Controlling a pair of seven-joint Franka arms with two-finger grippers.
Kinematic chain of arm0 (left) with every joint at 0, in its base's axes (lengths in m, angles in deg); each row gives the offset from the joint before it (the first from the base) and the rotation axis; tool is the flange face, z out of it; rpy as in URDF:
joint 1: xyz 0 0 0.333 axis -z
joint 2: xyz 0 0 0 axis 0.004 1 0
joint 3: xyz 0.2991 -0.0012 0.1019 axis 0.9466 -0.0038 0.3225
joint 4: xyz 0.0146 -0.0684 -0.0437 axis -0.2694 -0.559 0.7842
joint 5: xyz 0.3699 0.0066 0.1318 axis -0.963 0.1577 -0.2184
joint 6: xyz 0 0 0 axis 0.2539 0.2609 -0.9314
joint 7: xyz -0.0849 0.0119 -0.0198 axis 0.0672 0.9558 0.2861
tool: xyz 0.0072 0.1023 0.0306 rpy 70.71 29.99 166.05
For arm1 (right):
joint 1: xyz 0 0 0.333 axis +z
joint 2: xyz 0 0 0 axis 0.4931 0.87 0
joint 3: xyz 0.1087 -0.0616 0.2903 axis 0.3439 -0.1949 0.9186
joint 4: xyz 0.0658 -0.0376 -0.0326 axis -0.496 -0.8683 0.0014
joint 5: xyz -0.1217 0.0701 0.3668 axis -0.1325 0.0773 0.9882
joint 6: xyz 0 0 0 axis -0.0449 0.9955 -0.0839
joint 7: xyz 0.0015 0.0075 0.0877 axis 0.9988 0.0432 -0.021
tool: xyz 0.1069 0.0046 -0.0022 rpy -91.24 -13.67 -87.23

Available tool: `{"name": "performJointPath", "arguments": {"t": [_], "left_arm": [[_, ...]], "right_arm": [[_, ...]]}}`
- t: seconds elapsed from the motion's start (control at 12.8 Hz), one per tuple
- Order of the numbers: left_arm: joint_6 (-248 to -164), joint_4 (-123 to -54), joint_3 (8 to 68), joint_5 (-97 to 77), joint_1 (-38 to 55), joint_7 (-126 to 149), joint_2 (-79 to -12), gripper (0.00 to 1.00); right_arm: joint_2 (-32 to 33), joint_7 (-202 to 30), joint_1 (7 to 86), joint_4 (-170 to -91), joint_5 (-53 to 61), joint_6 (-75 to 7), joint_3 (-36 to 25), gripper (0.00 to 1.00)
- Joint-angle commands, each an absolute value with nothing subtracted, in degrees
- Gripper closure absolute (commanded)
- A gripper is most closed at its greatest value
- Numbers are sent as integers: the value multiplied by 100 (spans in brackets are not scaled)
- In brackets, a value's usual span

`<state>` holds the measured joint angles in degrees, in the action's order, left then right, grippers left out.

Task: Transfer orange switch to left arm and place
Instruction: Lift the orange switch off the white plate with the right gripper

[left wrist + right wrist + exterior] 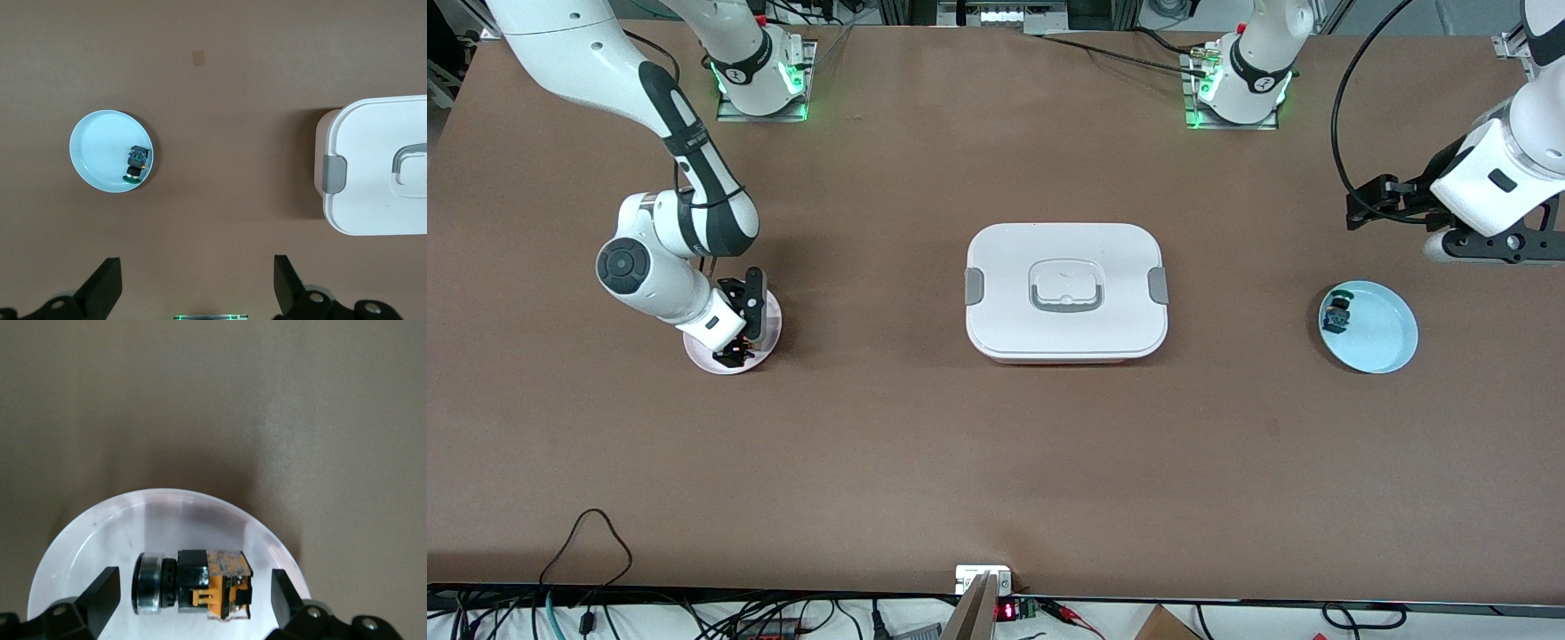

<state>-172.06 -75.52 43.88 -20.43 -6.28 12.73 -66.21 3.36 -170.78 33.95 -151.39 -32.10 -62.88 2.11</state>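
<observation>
Right gripper (738, 342), fingers spread, straddles the orange switch (193, 583) lying on the pink plate (769, 333), seemingly poised to grasp. White lidded box (1065, 292) sits mid-table as the obstacle. Left gripper (197, 287) waits open above the table near the blue plate (1383, 342) holding a green-blue switch (1336, 316).

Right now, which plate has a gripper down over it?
The pink plate toward the right arm's end; the right gripper straddles its orange switch. The blue plate has none.

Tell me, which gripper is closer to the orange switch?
Right. The right gripper straddles the orange switch on the pink plate; the left gripper waits above the blue plate's end.
</observation>
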Motion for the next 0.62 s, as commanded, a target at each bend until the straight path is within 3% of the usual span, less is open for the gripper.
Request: {"name": "performJointPath", "arguments": {"t": [0.0, 0.31, 0.39, 0.47, 0.55], "left_arm": [[-17109, -7376, 4372, -2048, -656, 1346, -6548, 0], [-17109, -7376, 4372, -2048, -656, 1346, -6548, 0], [-17109, -7376, 4372, -2048, -656, 1346, -6548, 0], [-17109, -7376, 4372, -2048, -647, 1346, -6548, 0], [-17109, -7376, 4337, -2048, -638, 1337, -6548, 0]], "right_arm": [[475, -17263, 3306, -15181, -3271, -6600, 232, 0], [467, -17255, 3315, -15199, -3271, -6609, 232, 0], [467, -17255, 3315, -15199, -3271, -6609, 240, 4], [467, -17263, 3306, -15199, -3262, -6609, 232, 21], [467, -17263, 3297, -15199, -3254, -6609, 240, 44]]}}
